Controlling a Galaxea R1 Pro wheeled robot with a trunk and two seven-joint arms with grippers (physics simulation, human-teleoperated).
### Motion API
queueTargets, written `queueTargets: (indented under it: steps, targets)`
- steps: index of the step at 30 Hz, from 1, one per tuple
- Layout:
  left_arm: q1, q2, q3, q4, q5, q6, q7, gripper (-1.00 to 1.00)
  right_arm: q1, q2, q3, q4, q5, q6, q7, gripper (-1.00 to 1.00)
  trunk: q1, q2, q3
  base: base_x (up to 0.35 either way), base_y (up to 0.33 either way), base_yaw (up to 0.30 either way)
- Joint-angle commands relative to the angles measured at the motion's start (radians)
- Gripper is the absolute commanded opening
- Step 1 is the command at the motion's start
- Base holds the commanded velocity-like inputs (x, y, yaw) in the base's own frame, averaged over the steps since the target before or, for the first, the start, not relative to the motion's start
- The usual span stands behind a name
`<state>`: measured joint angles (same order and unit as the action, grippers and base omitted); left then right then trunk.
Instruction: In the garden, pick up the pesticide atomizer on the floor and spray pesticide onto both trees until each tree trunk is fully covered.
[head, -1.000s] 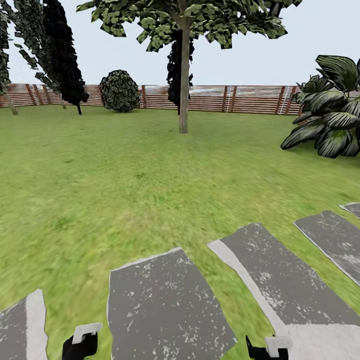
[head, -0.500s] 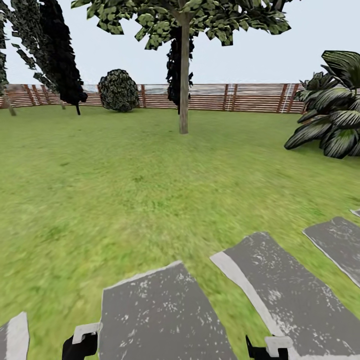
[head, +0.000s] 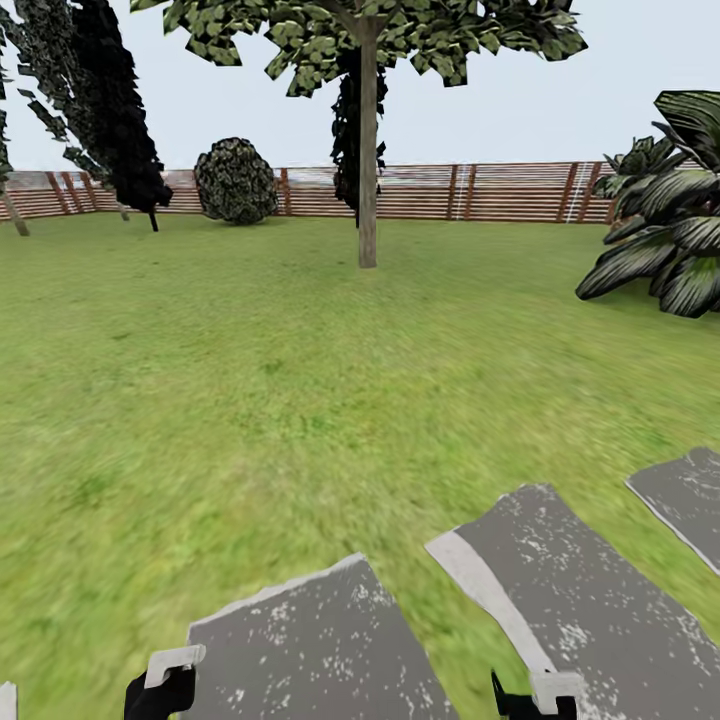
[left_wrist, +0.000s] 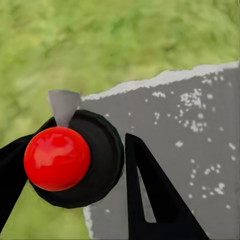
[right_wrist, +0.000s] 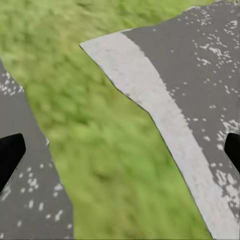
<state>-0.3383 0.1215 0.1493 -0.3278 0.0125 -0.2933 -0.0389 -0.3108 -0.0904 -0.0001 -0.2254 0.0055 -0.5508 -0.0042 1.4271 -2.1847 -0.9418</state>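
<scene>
Black end effector (head: 160, 690) fingers (left_wrist: 160, 200), black tips.

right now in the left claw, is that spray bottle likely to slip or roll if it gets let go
The spray bottle looks rigid and small, so probably light. Its round dark body and glossy red top suggest it could twist or slip between the left claw's fingers. If dropped on the stone slab below, it would likely roll.

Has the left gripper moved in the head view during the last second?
No. The left gripper keeps its place at the lower edge; the stepping stones slide toward the camera because the robot rolls forward over the lawn.
</scene>
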Motion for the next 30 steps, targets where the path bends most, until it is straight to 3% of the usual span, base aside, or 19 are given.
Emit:
queueTargets:
  steps: [1, 30]
  targets:
    - [-0.001, 0.0, 0.004, 0.001, 0.001, -0.003, -0.004, -1.0, -0.001, 0.0, 0.0, 0.001, 0.001, -0.003, 0.0, 1.0, 0.0, 0.0, -0.001, 0.338, 0.0, 0.0]
    - [-0.001, 0.001, 0.005, 0.0, 0.001, -0.003, -0.006, -1.0, -0.001, 0.0, 0.0, 0.001, 0.001, -0.003, 0.0, 1.0, 0.0, 0.0, -0.001, 0.338, 0.0, 0.0]
